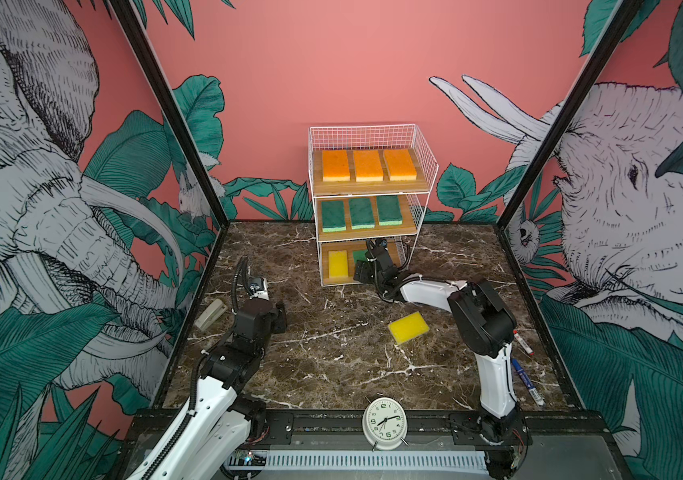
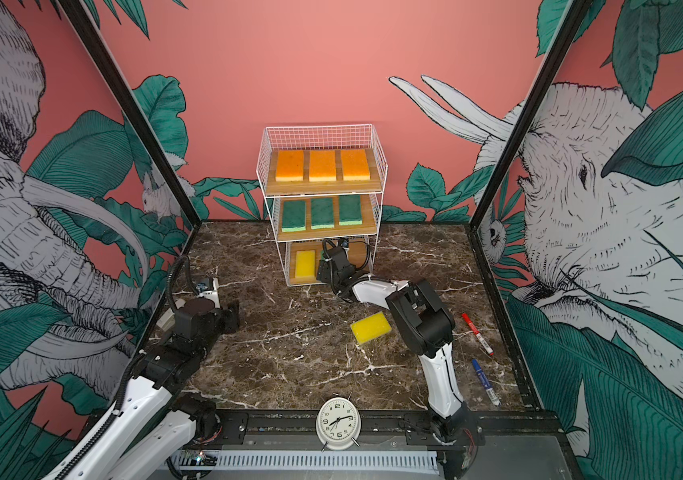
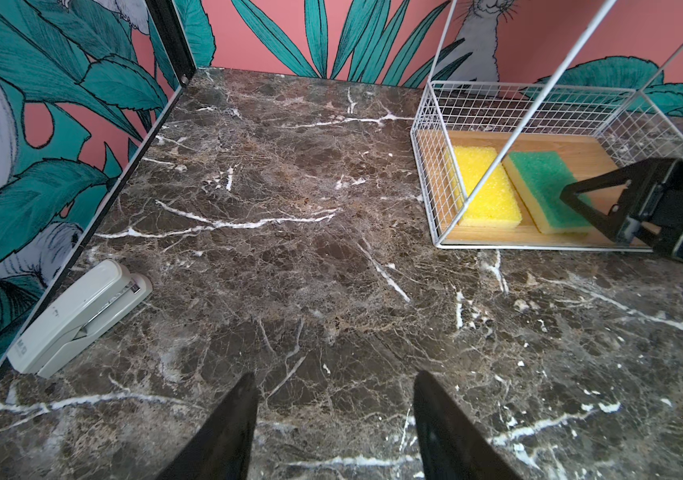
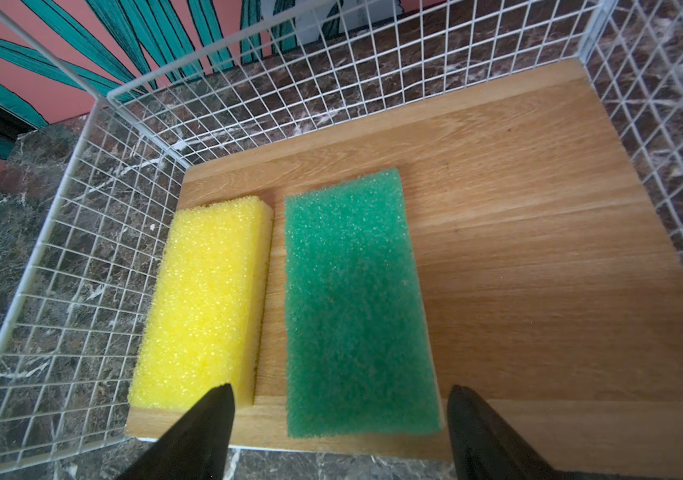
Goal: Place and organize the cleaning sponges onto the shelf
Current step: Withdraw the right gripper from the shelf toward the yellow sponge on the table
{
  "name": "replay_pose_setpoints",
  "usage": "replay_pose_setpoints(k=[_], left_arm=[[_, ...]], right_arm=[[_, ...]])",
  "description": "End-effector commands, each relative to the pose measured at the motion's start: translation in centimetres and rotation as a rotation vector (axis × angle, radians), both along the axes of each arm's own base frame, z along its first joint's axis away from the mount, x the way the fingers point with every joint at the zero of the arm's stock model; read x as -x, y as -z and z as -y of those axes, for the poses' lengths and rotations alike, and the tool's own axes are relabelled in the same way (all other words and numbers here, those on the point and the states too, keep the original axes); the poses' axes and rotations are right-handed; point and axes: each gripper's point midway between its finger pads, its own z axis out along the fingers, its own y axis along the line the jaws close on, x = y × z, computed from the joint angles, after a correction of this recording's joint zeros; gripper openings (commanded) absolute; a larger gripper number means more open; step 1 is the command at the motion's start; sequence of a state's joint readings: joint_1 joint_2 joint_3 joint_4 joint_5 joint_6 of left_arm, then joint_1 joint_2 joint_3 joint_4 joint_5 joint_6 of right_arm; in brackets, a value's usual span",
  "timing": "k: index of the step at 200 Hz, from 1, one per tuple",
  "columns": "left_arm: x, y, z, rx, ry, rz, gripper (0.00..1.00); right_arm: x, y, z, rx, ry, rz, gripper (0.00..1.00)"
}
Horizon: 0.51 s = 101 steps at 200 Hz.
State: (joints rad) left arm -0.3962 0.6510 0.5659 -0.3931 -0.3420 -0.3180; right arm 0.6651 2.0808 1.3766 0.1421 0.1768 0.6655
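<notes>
In both top views, eight sponges on the shelf: orange trio top, green trio middle, shelved yellow sponge and fourth green sponge bottom. Not yet shelved: loose yellow sponge on the desk. Right jaws open astride the fourth green sponge; left jaws open, empty.

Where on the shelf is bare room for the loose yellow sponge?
Free: the bottom board between the green sponge and the mesh side wall. Crowded: beside the yellow sponge there; the top tier and the middle tier hold three sponges each.

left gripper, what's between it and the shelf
Nothing. In the left wrist view, only bare marble tabletop lies between the open left gripper and the shelf.
</notes>
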Motion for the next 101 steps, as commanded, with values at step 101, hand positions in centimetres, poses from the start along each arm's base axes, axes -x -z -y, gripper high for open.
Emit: replay_pose_setpoints(k=[101], left_arm=[[0.3,-0.6,-0.5,-0.001,-0.018,0.010,0.61]], right_arm=[[-0.2,-0.4,-0.6,-0.017,-0.007,-0.006,0.83]])
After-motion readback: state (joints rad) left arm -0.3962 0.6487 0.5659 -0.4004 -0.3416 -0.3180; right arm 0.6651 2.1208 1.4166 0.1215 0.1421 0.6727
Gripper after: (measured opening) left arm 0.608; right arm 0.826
